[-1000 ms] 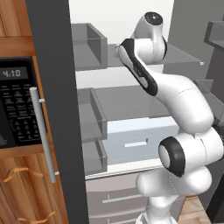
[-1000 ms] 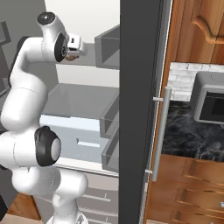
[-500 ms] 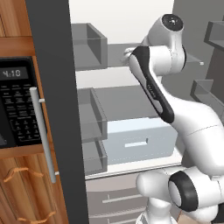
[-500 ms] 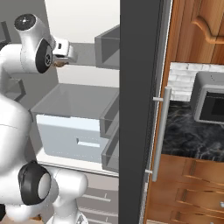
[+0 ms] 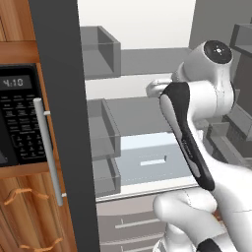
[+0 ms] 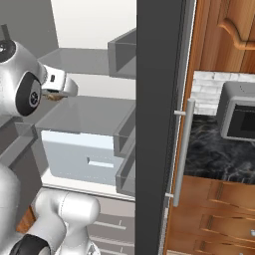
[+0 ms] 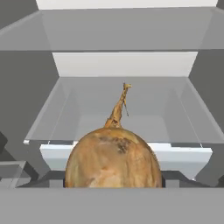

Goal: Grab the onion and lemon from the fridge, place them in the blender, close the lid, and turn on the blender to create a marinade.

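Note:
The fridge stands open, its dark grey door [image 5: 61,123] [image 6: 159,124] edge-on with a long silver handle. My gripper [image 6: 59,90] is in front of the middle shelf, shut on the onion [image 7: 113,159], a tan-brown bulb whose dry stalk points up at the shelves. In the right base view a sliver of the onion [image 6: 51,97] shows under the hand. In the left base view the hand [image 5: 157,87] peeks out from behind the forearm. The lemon and the blender are out of view.
Grey shelves and a pale drawer [image 5: 147,160] [image 6: 84,152] fill the fridge interior, with door bins [image 5: 101,138] on the left door. A black microwave [image 5: 19,118] sits in the wood cabinet at left. A dark marble counter [image 6: 214,154] with a grey appliance [image 6: 239,117] lies at right.
The arm has swung back from the upper shelf; the hand, still holding the onion, has drawn out and down toward the robot. The fridge has not changed.

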